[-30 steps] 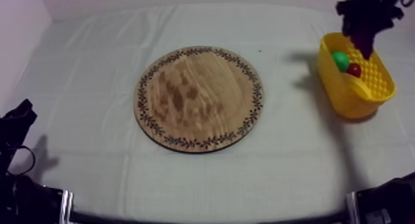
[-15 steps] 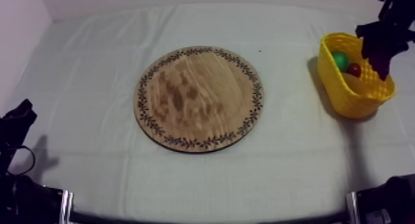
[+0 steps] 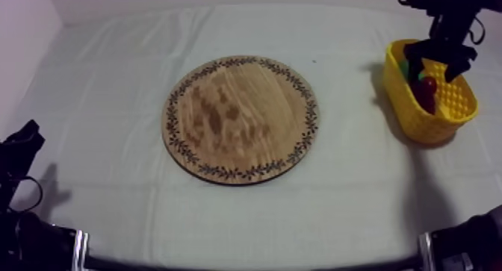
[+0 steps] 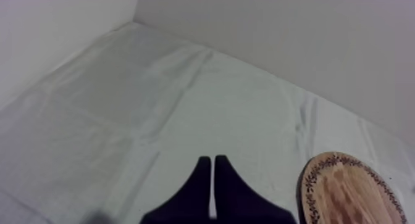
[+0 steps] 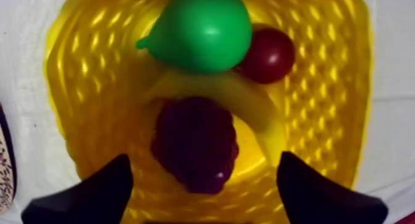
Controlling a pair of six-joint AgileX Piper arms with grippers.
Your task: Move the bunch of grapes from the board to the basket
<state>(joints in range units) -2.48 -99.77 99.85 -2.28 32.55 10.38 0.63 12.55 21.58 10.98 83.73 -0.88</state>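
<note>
The grapes [image 5: 194,143] now lie in the basket [image 5: 80,84], below the pear [image 5: 201,32] (a second ago only the pear and the small red fruit [image 5: 268,53] showed there). The right claw [image 5: 204,160] hangs above them, wide open and holding nothing. The basket stands at 3 o'clock from the bare board [image 3: 240,119]. I judge the task done. The left claw [image 4: 212,160] rests closed, with nothing in it.

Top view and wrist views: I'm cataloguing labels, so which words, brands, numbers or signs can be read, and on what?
None: no text can be read anywhere.
The wooden board has only a leaf-like pattern round its rim, no letters.
The yellow basket, bunch of grapes, pear, banana and small red fruit are unmarked.
</note>
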